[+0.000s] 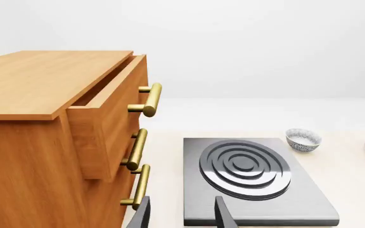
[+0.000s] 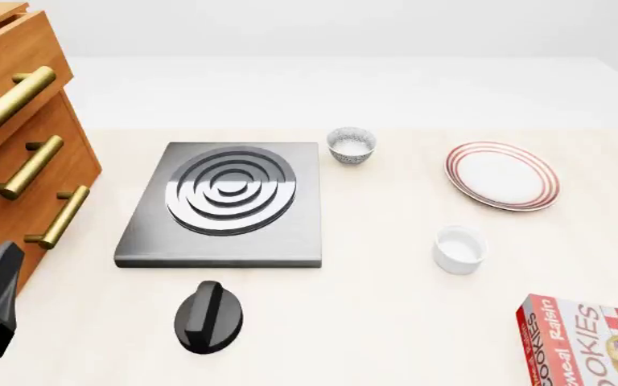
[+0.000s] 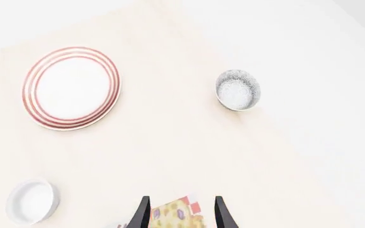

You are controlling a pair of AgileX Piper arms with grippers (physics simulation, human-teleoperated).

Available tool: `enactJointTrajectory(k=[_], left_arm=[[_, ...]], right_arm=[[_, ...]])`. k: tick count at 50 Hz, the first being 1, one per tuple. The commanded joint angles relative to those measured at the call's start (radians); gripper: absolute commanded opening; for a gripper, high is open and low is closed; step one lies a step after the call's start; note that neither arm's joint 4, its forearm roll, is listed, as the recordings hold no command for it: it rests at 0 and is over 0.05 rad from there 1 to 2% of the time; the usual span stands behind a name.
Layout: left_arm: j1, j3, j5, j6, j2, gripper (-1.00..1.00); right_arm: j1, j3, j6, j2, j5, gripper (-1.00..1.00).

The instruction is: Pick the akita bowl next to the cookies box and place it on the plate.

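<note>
Overhead, the right claw (image 3: 181,213) hangs apart above the cookies box (image 3: 177,216); left claw (image 1: 181,216) apart too

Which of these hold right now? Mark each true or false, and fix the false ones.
1. The plate is bare. True.
2. The top drawer is shut. False: it stands ajar.
3. The right gripper holds a bowl. False: it is open and empty.
4. A white cup stands between the plate and the cookies box. True.
5. A patterned bowl sits on the stove burner. False: it stands on the table beside it.
</note>
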Motion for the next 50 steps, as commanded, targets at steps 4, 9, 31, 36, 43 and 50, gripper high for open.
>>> enactJointTrajectory(k=[4,9,31,36,43,50], left_arm=[[0.000,0.000,0.000,0.000,0.000,1.00],[0.000,0.000,0.000,0.000,0.000,1.00],[0.000,0.000,0.000,0.000,0.000,1.00],[0.000,0.000,0.000,0.000,0.000,1.00],[0.000,0.000,0.000,0.000,0.000,1.00],[0.000,0.000,0.000,0.000,0.000,1.00]], right_arm=[[-0.081,-0.107,-0.036,0.186,-0.022,1.00],[-0.107,-0.131,-0.043,0.235,-0.033,1.00],[-0.198,-0.361,-0.030,0.475,0.047,1.00],[-0.218,-0.404,-0.009,0.512,0.068,1.00],[-0.258,-0.452,-0.021,0.574,0.077,1.00],[-0.303,-0.543,-0.024,0.637,0.119,1.00]])
